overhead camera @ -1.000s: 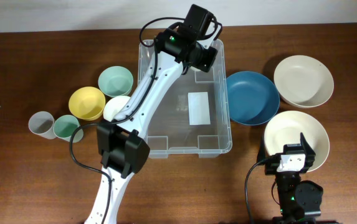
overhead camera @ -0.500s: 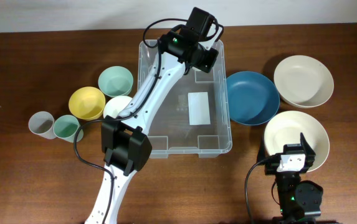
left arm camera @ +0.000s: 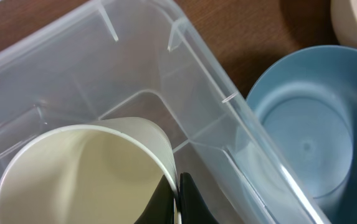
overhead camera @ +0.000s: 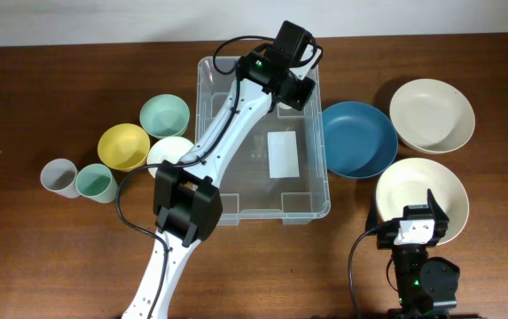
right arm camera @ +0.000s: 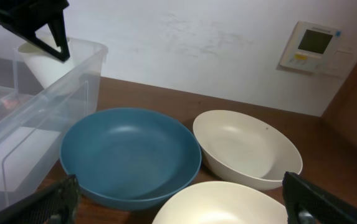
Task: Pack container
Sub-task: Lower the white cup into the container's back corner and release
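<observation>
Dark brown wood makes the table (overhead camera: 50, 80), seen from above, and the container (overhead camera: 302, 190) stands in the middle of it, with only its white label (overhead camera: 283, 154) visible on the base. The left claw (overhead camera: 291, 87) is over the far right corner of the container, and what it carries is hidden under it in this view. To the left of the container wait a green bowl (overhead camera: 164, 115), a yellow bowl (overhead camera: 123, 146), a small white bowl (overhead camera: 169, 152), a grey cup (overhead camera: 58, 175) and a green cup (overhead camera: 97, 182). To the right lie a blue bowl (overhead camera: 358, 137) and two cream bowls (overhead camera: 431, 115), and the right claw (overhead camera: 410, 217) rests wide open and empty beside the nearer one. From the left wrist, the claw is closed tightly on the rim of a white cup (left arm camera: 85, 174), which hangs inside the corner of the container, above the bottom as far as I can judge. From the right wrist, the same cup shows above the rim of the container. I judge that the packing is only at the start: no item lies inside yet, the cup is not yet released, and all bowls and the other cups are left to pack.
</observation>
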Available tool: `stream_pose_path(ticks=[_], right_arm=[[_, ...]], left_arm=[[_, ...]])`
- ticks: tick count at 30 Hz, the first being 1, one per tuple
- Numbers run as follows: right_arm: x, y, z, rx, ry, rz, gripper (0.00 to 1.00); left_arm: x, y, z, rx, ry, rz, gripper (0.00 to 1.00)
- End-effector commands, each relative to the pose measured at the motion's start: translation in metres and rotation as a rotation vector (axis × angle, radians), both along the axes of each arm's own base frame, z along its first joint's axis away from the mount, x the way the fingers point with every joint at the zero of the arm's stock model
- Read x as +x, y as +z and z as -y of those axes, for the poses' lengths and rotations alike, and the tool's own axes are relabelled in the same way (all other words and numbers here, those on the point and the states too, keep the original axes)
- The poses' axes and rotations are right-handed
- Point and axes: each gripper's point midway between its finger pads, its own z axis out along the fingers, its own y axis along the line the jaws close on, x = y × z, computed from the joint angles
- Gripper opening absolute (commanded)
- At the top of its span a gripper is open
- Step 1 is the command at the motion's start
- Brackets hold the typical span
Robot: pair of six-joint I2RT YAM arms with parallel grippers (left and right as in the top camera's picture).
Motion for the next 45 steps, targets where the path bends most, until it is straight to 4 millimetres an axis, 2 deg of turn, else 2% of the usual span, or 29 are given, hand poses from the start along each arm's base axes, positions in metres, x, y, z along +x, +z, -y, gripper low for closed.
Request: stream_pose_path(ticks=[1,19,24,26,33,38,45], right_arm=[[0.0,-0.003,0.004,-0.004,-0.023,-0.005,0.99],[0.0,-0.003,0.004,-0.005,-0.023,-0.005,0.99],[0.0,-0.003,0.004,-0.005,-0.023,-0.005,0.99],[0.0,-0.003,0.004,-0.004,-0.023,-0.005,0.99],[0.0,-0.003,0.004,-0.004,-0.023,-0.005,0.99],[0.0,-0.003,0.004,-0.004,-0.023,-0.005,0.99],[0.0,-0.003,0.004,-0.005,-0.023,-0.005,0.99]], left_arm=[[0.001,0.0,0.003,0.007,-0.021,0.019,0.01],[0.004,-0.007,0.007,0.005,-0.025,0.022,0.01],[0.004,-0.007,0.007,0.005,-0.025,0.022,0.1],[0.004,-0.007,0.007,0.006,-0.025,0.021,0.1],[0.0,-0.026,0.006,0.027,-0.026,-0.012,0.04],[0.0,-0.043,0.005,0.044,-0.025,-0.036,0.03],[0.011,-0.031,0.0,0.066,0.009,0.022,0.03]])
